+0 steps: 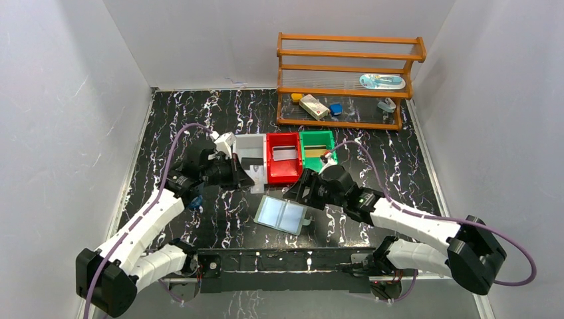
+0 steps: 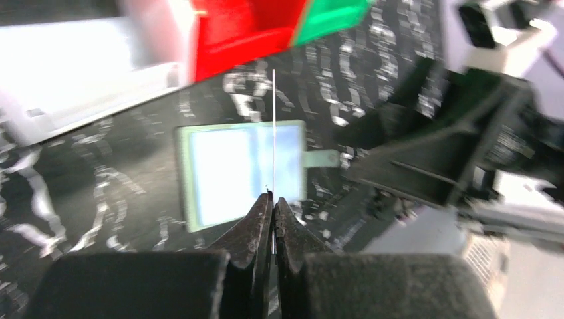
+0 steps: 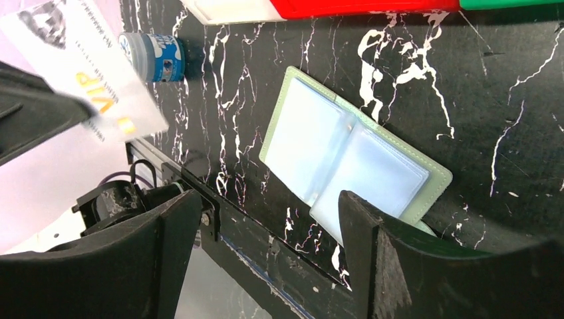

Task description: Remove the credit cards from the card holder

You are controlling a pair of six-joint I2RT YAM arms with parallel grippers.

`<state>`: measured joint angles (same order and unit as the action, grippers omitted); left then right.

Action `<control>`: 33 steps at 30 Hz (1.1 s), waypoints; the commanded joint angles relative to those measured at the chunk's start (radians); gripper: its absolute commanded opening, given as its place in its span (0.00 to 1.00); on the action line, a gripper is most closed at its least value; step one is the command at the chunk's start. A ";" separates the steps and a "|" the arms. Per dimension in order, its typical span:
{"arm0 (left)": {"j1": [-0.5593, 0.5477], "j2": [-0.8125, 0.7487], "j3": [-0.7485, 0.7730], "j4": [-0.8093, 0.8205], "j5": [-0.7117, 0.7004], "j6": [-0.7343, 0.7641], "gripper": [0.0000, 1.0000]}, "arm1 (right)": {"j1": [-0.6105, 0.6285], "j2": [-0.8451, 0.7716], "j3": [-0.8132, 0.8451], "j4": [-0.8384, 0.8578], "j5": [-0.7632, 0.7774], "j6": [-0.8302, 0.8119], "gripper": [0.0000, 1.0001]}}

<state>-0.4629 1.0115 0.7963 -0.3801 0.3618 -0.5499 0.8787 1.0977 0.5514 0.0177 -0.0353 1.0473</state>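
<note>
Left wrist: left gripper clamps a credit card, probably bound for the white bin at eleven o'clock; right gripper gapes empty.

In view are one open card holder, three bins, white, red and green, four credit cards that can be made out, namely a pale printed card, a grey card, a gold card and a black card, one blue-and-white tin and one wooden rack.
</note>
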 commanded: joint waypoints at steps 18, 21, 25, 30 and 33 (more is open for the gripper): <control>0.003 0.039 -0.182 0.609 0.640 -0.320 0.00 | -0.130 -0.044 -0.079 0.607 -0.395 0.077 0.57; 0.003 0.052 -0.212 0.723 0.677 -0.394 0.00 | -0.152 -0.014 -0.110 0.693 -0.425 0.129 0.47; 0.003 0.054 -0.212 0.729 0.676 -0.399 0.00 | -0.161 -0.003 -0.142 0.765 -0.443 0.165 0.41; 0.003 0.044 -0.220 0.733 0.666 -0.410 0.00 | -0.179 0.016 -0.178 0.893 -0.504 0.223 0.36; 0.003 0.043 -0.237 0.797 0.665 -0.450 0.00 | -0.190 0.022 -0.184 0.931 -0.537 0.239 0.34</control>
<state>-0.4637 1.0763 0.5747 0.3267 0.9890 -0.9474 0.7040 1.1126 0.3748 0.7845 -0.5007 1.2446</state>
